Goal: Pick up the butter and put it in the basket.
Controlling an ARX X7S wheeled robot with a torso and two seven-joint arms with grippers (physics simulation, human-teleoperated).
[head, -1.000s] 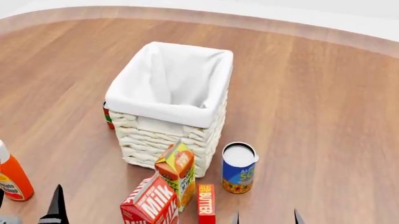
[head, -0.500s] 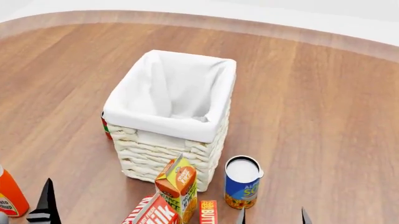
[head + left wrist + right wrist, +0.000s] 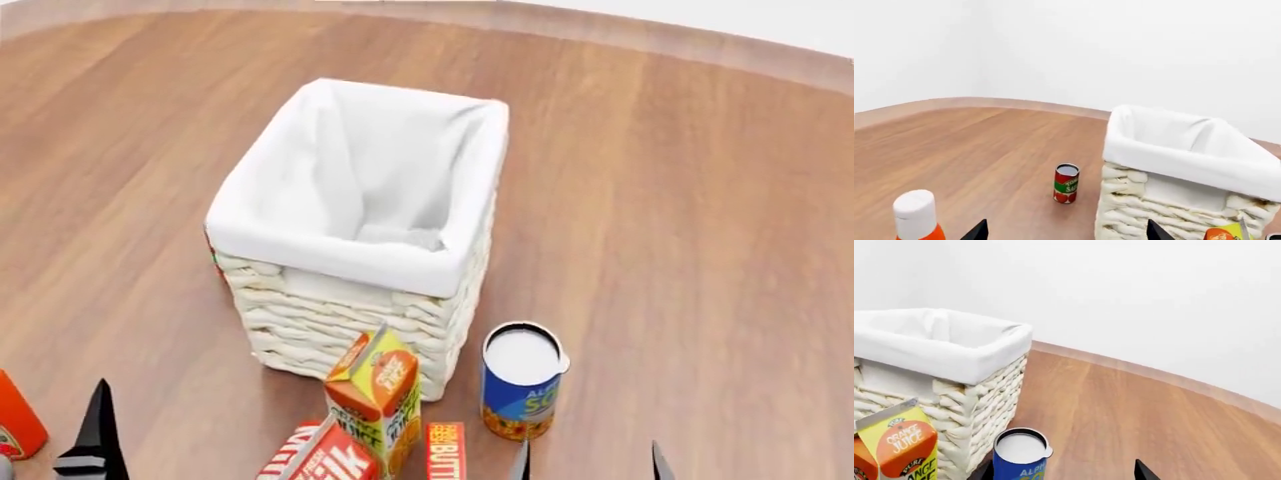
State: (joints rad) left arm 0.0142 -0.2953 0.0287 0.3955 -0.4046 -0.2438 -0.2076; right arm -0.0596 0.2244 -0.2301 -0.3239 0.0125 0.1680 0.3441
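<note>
Both sets of my jaws hang empty and spread apart, the left gripper (image 3: 94,440) at 7 o'clock, the right gripper (image 3: 587,462) at 5 o'clock. Between them, at 6 o'clock, the butter (image 3: 445,450) lies on the bench (image 3: 694,250), just beside the orange juice carton (image 3: 376,395) and the milk carton (image 3: 320,458). Ahead at 12 o'clock stands the basket (image 3: 347,265), a blue can (image 3: 521,380) near its corner.

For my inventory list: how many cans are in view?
2. The blue can stands beside the basket's near right corner; the red-green can stands at its left side. Others may be hidden.
</note>
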